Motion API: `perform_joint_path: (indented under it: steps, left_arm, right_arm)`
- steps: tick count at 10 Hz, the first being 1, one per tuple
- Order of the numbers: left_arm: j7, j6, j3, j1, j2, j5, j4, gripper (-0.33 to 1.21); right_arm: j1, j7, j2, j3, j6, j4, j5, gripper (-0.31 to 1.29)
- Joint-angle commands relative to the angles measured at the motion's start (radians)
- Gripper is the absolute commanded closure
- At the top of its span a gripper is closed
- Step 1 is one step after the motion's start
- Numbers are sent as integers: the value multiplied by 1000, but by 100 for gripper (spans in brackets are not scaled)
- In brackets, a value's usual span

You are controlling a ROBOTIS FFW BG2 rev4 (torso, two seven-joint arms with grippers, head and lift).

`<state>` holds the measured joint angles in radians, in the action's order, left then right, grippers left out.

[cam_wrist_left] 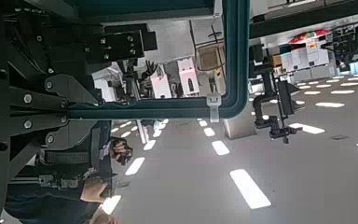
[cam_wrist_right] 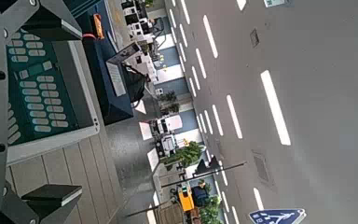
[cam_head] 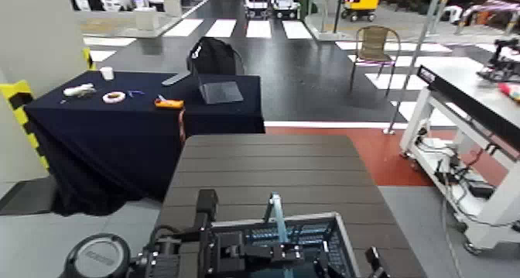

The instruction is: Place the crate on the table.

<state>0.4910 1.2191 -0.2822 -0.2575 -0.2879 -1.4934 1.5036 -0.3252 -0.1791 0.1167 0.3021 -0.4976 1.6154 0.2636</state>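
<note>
Nearest us, the left tool (cam_head: 232, 254) reaches in over the crate from its left side, its fingers at the upright handle. In the left wrist view a teal handle bar (cam_wrist_left: 149, 110) runs right past the mechanism, but whether that tool is clamped on it I cannot tell. Right tool (cam_head: 377, 264) just peeks in at the crate's other side; in its wrist view two grey fingers (cam_wrist_right: 51, 201) stand spread apart, with the lattice wall (cam_wrist_right: 37, 93) between them, so it reads as released or only bracketing the crate, not squeezing it.

Crate position: over the near end of the worktop (cam_head: 271, 165), slatted planks showing just beyond the tools. Whether its base already rests on the planks is hidden. One teal handle (cam_head: 276, 215) stands upright. I see nothing inside the crate, though most of its floor is hidden.

My read: the left tool has only just closed at the crate's handle. Next move calls for confirming the crate rests level, then letting go and withdrawing without snagging that handle.

Well beyond the tools, a navy-draped table (cam_head: 139, 118) carries small odds and ends.
</note>
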Motion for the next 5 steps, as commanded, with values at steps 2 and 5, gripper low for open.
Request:
perform_joint_path:
  steps: [2, 5]
  left_arm:
    - [-8, -4, -55, -74, -2, 10, -72, 120]
    - [-3, -10, -72, -149, 0, 91, -131, 120]
  right_arm:
    - [3, 0, 3, 5, -3, -3, 2, 14]
    - [5, 0, 3, 6, -3, -5, 3, 14]
